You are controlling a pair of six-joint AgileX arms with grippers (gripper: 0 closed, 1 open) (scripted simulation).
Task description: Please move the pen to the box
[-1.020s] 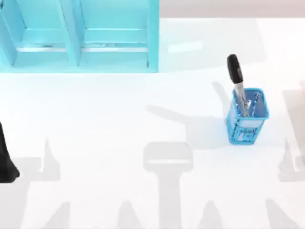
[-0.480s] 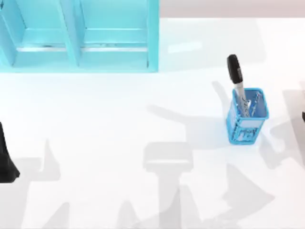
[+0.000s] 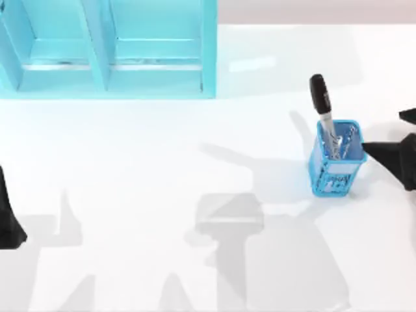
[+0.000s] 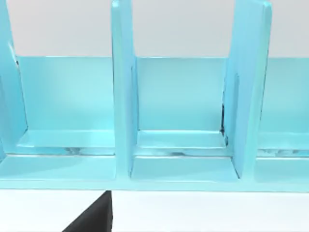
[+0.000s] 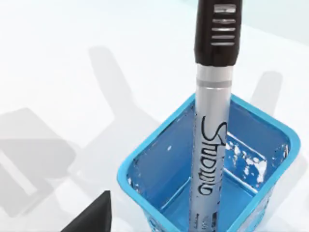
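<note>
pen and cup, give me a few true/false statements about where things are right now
1. The pen stands in the blue mesh cup. True.
2. The pen's black cap points down into the cup. False: the cap sticks out above the rim.
3. The right gripper is beside the cup, at the table's right edge. True.
4. The left gripper holds the pen. False: it sits at the far left.
5. The pen lies in the turquoise box. False.

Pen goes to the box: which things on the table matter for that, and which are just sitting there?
For the job:
- pen, standing in the mesh cup
- box, light blue with dividers, far left of the table
- right claw, beside the cup

Just there:
- blue mesh cup, only holding the pen
- left claw, parked at the left edge
</note>
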